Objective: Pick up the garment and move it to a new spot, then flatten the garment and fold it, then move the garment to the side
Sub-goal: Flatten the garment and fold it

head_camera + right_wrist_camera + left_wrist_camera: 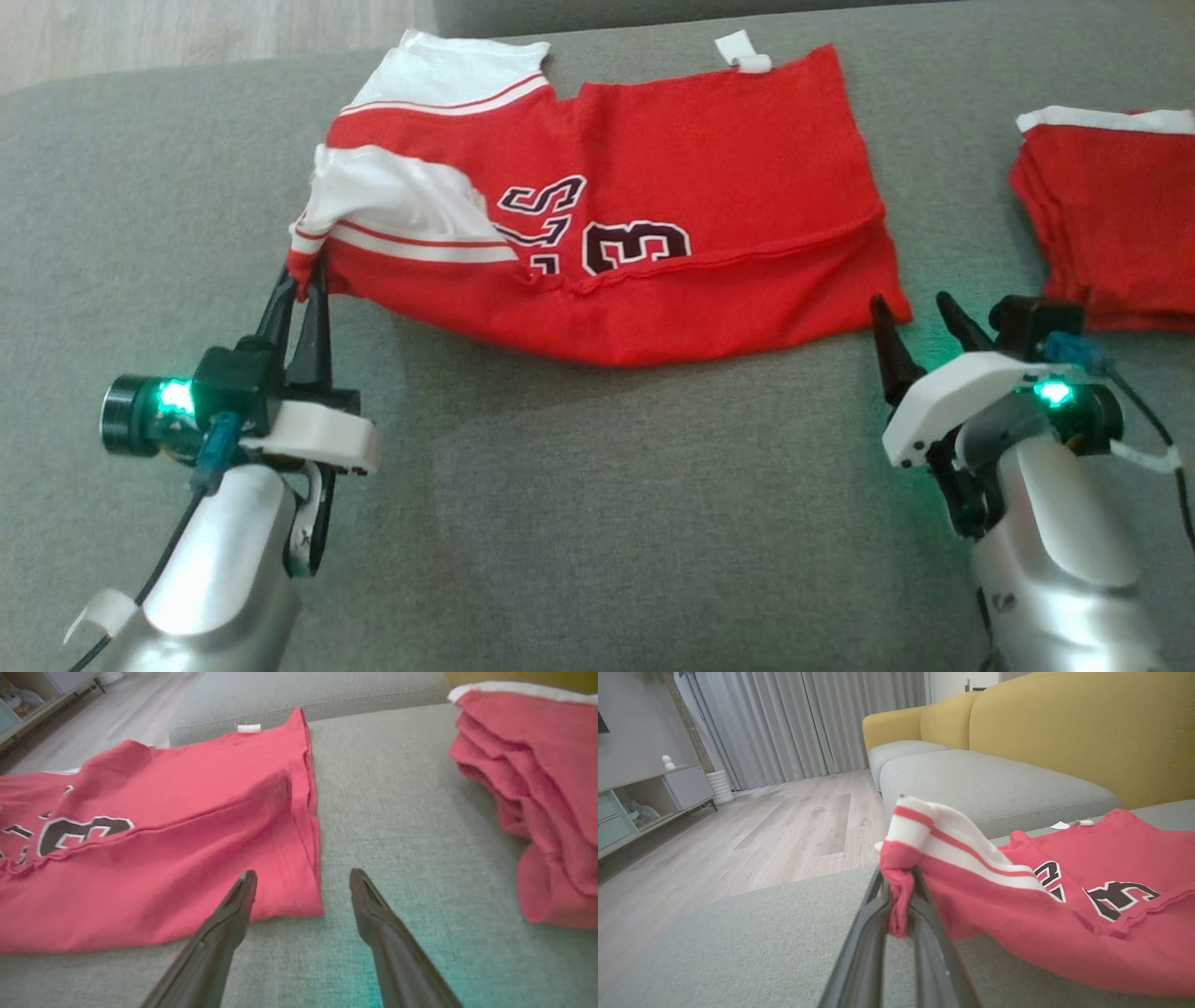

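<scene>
The red garment [653, 215] lies on the grey sofa cushion [579, 513], its long axis running left to right. Its white-striped end points left and its plain red end points right. The left gripper [303, 285] is clenched on the garment's near left corner, lifting that fold slightly. The right gripper [910, 303] stands with fingers spread, holding nothing, just beside the near right corner. A folded red pile [1111, 215] sits apart at the far right.

Head cam looks steeply down on the grey cushion [579, 523], the 2 wrist cams sit low and close at its surface (left one faces the wooden floor [738, 835]), and all 3 share the red jersey [709, 177].
</scene>
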Controlling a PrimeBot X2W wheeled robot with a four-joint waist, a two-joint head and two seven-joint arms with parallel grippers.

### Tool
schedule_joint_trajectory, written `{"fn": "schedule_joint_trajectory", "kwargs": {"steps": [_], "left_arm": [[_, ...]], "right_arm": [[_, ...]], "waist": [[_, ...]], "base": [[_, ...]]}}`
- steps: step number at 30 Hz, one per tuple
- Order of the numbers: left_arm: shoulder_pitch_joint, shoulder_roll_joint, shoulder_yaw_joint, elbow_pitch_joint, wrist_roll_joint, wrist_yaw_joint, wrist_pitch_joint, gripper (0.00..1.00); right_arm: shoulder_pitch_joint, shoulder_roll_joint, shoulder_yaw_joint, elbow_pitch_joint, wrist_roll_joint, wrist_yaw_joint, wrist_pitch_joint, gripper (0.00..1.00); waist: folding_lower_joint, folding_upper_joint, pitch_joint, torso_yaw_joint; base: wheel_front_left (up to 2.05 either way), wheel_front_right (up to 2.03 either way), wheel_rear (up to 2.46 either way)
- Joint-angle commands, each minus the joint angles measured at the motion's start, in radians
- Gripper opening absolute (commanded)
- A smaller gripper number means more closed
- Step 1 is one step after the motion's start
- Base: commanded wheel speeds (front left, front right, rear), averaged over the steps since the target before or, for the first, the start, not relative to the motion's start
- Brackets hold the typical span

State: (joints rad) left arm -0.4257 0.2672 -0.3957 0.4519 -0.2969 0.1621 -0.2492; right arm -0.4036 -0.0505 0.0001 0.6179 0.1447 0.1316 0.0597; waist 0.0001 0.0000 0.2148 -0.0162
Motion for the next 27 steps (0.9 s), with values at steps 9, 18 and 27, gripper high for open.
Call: {"fn": "schedule_joint_trajectory", "kwargs": {"steps": [9, 18, 27], "left_arm": [[-0.034, 0.021, 0.013, -0.034, 0.013, -0.012, -0.012, 0.0], [-0.01, 0.011, 0.019, 0.013, -0.002, -0.006, -0.012, 0.0], [0.066, 0.033, 0.024, 0.085, -0.028, -0.001, 0.015, 0.0]], "right_arm": [[-0.136, 0.0, 0.026, 0.165, -0.014, -0.001, 0.015, 1.0], [-0.19, 0.0, 0.014, 0.271, -0.097, -0.001, -0.053, 0.0], [-0.127, 0.0, -0.048, 0.251, -0.131, -0.001, -0.123, 0.0]], "waist": [[-0.0001, 0.0, 0.03, 0.028], [-0.0001, 0.0, 0.006, 0.024], [-0.0001, 0.0, -0.088, -0.006]], "base": [[0.0, 0.0, 0.0], [0.0, 0.0, 0.0], [0.0, 0.0, 0.0]]}}
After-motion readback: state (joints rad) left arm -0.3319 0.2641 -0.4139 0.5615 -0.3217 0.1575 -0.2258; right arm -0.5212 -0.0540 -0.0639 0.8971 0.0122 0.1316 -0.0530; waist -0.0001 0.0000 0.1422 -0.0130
